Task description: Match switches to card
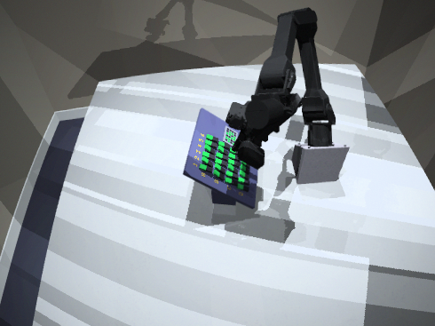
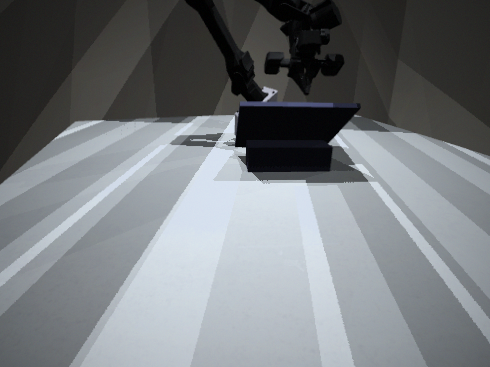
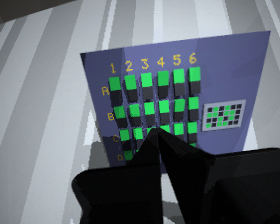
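The blue panel [image 1: 212, 121] [image 2: 295, 125] [image 3: 230, 55] stands tilted on a dark base. Its green and dark grey switches [image 1: 220, 158] [image 3: 163, 78] form rows A to D and columns 1 to 6. Rows A and B show fully in the wrist view; the fingers cover parts of rows C and D. Which halves are raised is hard to tell. The small card [image 1: 230, 135] [image 3: 224, 115] lies on the panel beside column 6, with green and dark squares. My gripper [image 2: 307, 93] [image 3: 155, 132] is shut and empty. Its tips hang above the panel, in front of row C around columns 3 and 4 in the wrist view.
The dark base [image 2: 289, 156] under the panel rests on the striped table [image 1: 133, 244] [image 2: 250, 275]. The arm's grey mount block [image 1: 321, 163] stands beside the panel in the top view. A dark strip [image 1: 37, 200] runs along the table's left side.
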You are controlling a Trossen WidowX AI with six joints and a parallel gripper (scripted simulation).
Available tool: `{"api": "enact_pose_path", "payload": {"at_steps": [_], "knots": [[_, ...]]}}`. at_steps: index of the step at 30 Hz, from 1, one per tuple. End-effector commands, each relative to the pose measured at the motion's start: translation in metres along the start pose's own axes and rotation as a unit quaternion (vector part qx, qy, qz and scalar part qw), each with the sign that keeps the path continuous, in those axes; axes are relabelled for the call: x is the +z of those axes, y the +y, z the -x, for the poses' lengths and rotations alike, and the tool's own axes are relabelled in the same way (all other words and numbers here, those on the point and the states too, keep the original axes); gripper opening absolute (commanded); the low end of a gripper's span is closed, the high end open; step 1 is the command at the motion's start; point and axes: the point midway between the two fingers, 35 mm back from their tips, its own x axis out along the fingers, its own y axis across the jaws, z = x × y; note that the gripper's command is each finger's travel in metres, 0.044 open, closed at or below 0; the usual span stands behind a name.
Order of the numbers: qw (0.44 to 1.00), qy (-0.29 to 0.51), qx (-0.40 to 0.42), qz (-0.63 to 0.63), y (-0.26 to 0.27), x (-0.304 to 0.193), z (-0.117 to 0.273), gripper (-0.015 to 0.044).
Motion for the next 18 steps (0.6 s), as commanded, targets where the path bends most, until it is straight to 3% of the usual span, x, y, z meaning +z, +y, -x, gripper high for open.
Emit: {"api": "enact_pose_path", "payload": {"at_steps": [1, 8, 13, 18], "knots": [[1.000, -0.003, -0.002, -0.002, -0.016, -0.012, 0.003, 0.0000], [1.000, -0.004, -0.002, -0.002, -0.021, -0.016, 0.002, 0.0000], [1.000, -0.016, -0.003, -0.002, -0.021, -0.016, -0.031, 0.0000], [1.000, -0.017, -0.003, -0.002, -0.022, -0.016, -0.032, 0.0000]]}}
